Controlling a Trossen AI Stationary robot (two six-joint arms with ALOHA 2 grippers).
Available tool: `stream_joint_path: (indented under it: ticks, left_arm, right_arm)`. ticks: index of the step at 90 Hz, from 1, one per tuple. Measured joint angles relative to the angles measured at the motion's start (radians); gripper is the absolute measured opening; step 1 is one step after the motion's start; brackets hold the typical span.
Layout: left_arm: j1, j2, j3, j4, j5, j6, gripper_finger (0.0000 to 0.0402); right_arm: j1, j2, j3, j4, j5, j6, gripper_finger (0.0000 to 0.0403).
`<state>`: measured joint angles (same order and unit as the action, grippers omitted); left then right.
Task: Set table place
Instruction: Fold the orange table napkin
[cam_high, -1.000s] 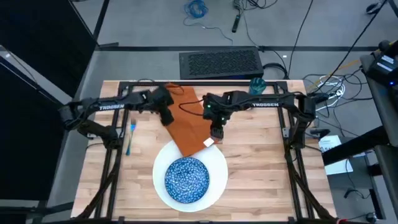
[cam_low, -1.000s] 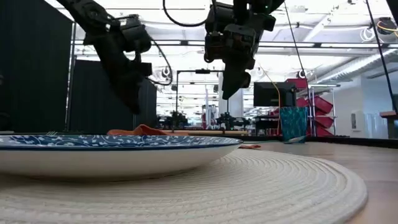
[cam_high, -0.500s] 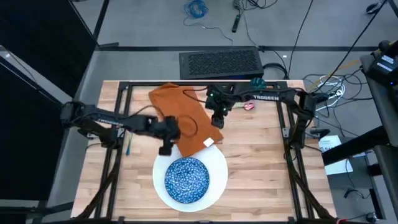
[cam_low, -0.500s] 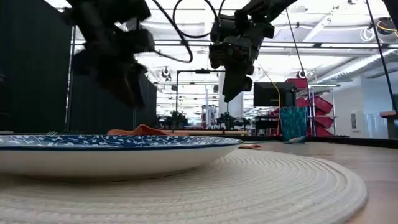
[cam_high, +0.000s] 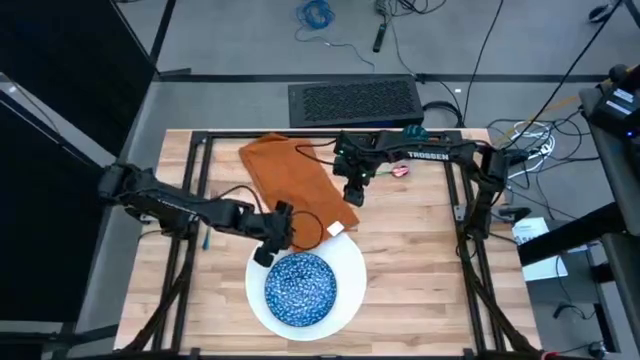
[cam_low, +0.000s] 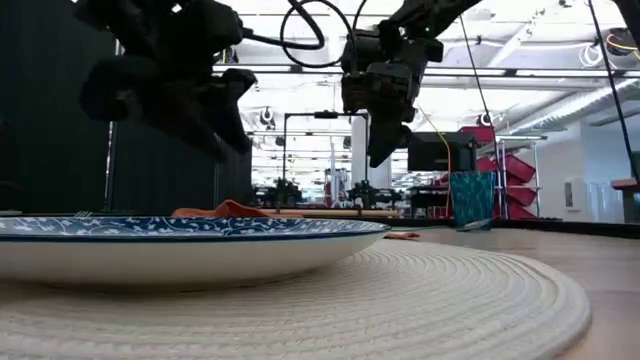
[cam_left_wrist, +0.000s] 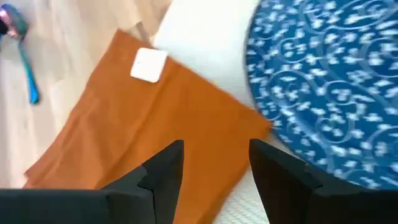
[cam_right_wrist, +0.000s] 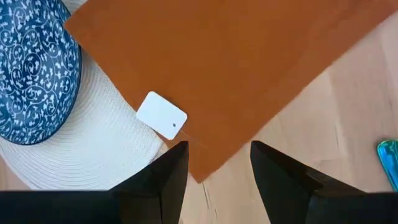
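An orange napkin (cam_high: 295, 185) lies flat on the table, slanting from far left to the middle. Its near corner, with a white tag (cam_right_wrist: 161, 116), rests on the rim of a white round woven mat (cam_high: 345, 300). A blue patterned dish (cam_high: 300, 283) sits on the mat. My left gripper (cam_high: 266, 250) hovers open over the napkin's near end (cam_left_wrist: 168, 118), beside the dish (cam_left_wrist: 323, 93). My right gripper (cam_high: 352, 195) hangs open above the napkin's right edge (cam_right_wrist: 249, 81). Both are clear of the cloth in the low view, the left gripper (cam_low: 215, 105) and the right gripper (cam_low: 385, 140).
Light-blue cutlery (cam_high: 206, 238) lies on the table left of the napkin, partly under my left arm. A teal cup (cam_high: 415, 131) stands at the far edge, right of centre. A small pink thing (cam_high: 400, 171) lies near the right arm. Bare wood shows right of the mat.
My left gripper has swung from the napkin's far end toward the table's near edge and now hangs over the napkin's near end by the mat. My right gripper has drawn back a little toward the far edge. The napkin lies as before.
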<state>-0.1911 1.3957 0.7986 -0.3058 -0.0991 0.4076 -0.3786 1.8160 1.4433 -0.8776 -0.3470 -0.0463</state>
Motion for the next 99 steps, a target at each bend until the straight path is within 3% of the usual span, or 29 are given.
stream_joint_path:
  ticks: [31, 89, 99]
  left_arm:
    - [-0.021, 0.146, 0.001, 0.006, -0.016, 0.070, 0.0168]
    - [-0.003, 0.222, 0.001, 0.103, -0.091, 0.130, 0.0168]
    - [0.001, 0.222, 0.001, 0.113, -0.097, 0.132, 0.0149]
  right_arm:
    - [-0.008, 0.000, 0.000, 0.005, 0.000, 0.001, 0.0160]
    - [-0.008, 0.000, 0.000, 0.013, 0.000, 0.004, 0.0160]
    - [-0.008, 0.000, 0.000, 0.013, 0.000, 0.004, 0.0160]
